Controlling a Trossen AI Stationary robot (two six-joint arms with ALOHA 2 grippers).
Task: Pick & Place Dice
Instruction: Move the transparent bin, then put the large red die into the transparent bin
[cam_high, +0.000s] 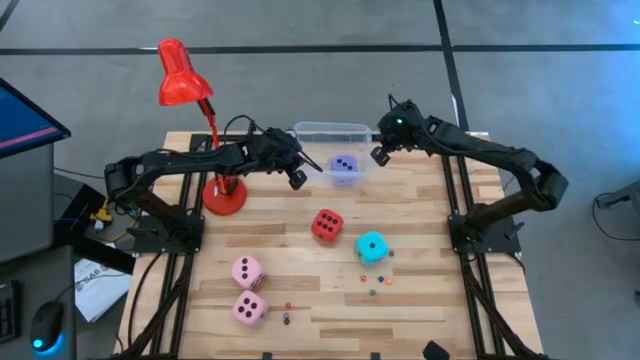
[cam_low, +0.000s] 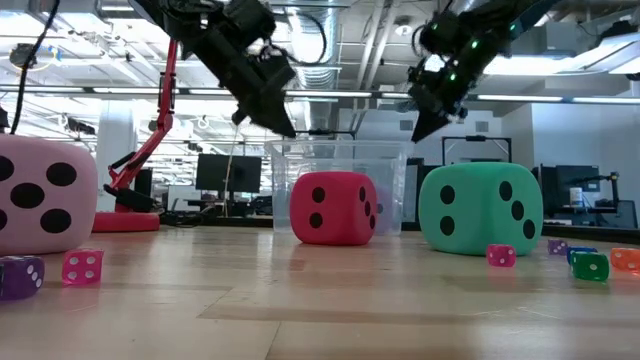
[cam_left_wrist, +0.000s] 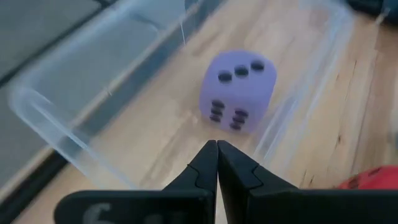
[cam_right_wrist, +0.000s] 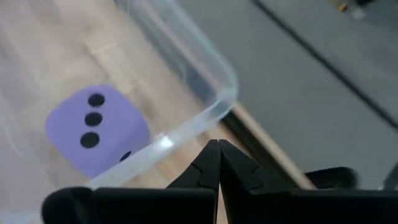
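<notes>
- Hovering above the far centre of the table, the left gripper (cam_high: 299, 180) sits at 9 o'clock of the clear bin (cam_high: 330, 131); its fingers are pressed together with nothing between them, as the left wrist view confirms.
- The right gripper (cam_high: 379, 154) hangs at 3 o'clock of the bin, beside its end wall; its fingers are likewise closed on nothing.
- The lavender die (cam_high: 344, 168) rests inside the bin, toward its near wall, three pips on top.
- Four dice remain on the bare table: the red die (cam_high: 326, 225) at table centre, the cyan die (cam_high: 372, 247) just at its 4 o'clock, and two pink dice (cam_high: 248, 271) stacked in line at 7 o'clock of the table, well apart from the bin.
- A red desk lamp (cam_high: 183, 75) stands at 9 o'clock of the left arm's reach.
- Judgement: one die placed, four outstanding.
- Risk: a descent with closed fingers would push a die away rather than capture it; open before lowering.
- Risk: small loose dice (cam_high: 377, 281) near the cyan die may be scattered or pinched by the fingers.
- Risk: the thin bin wall sits close to both grippers; a sideways move could shove the bin.
</notes>
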